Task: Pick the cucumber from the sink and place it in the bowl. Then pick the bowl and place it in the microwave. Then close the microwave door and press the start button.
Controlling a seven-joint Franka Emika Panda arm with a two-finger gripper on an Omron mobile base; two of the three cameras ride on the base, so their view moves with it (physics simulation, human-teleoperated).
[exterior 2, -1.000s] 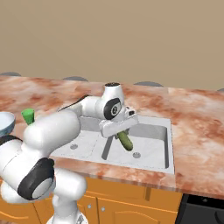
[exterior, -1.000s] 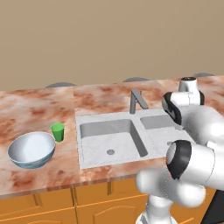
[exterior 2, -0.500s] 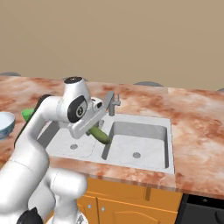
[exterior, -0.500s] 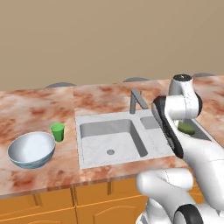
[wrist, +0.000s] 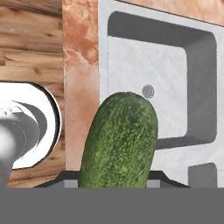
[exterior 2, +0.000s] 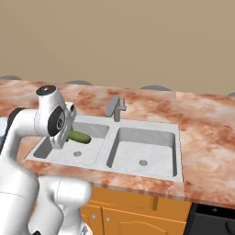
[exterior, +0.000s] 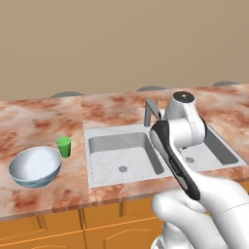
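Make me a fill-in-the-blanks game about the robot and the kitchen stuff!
1. The gripper holds a dark-green ____.
2. The little cup beside the bowl is coloured ____.
3. The sink has ____ basins.
4. Inside, the bowl has ____ in it.

Missing words: cucumber; green; two; nothing

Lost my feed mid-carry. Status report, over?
Gripper shut on cucumber, held above the sink. Bowl on counter beside green cup. Nothing seen blocking the way.
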